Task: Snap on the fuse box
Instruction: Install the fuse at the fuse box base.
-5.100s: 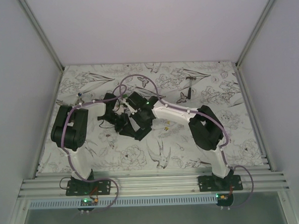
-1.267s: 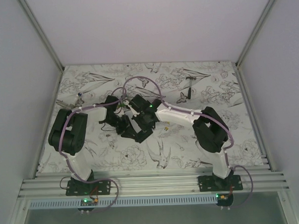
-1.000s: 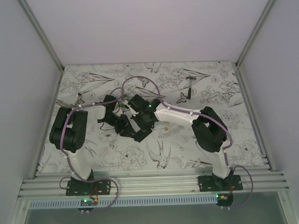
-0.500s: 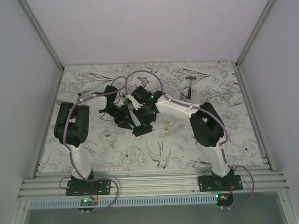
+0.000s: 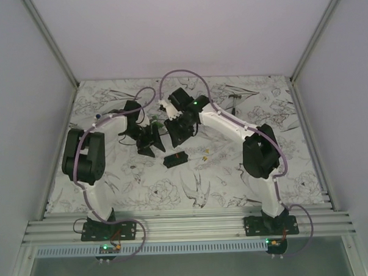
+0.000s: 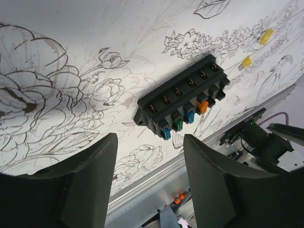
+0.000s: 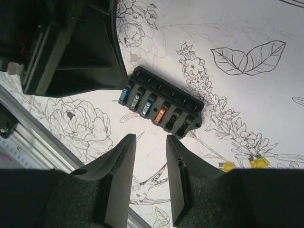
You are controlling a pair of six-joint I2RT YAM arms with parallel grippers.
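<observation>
The fuse box (image 5: 176, 159) is a small black oblong lying flat on the flowered table cover, free of both grippers. Blue, green and orange fuses show along one of its long sides (image 6: 183, 102) (image 7: 161, 108). My left gripper (image 5: 146, 147) hangs above and to the left of it. Its jaws stand wide apart with nothing between them (image 6: 149, 156). My right gripper (image 5: 177, 138) hovers just behind the box, also open and empty (image 7: 151, 142).
Two loose yellow fuses (image 7: 259, 161) (image 6: 266, 36) lie to the right of the box (image 5: 204, 154). A small dark hammer-shaped tool (image 5: 233, 98) rests at the back right. The aluminium rail (image 5: 188, 226) runs along the near edge.
Both grippers have opened and drawn up and back from the fuse box. It now lies alone on the table, where before they were bunched over it.
</observation>
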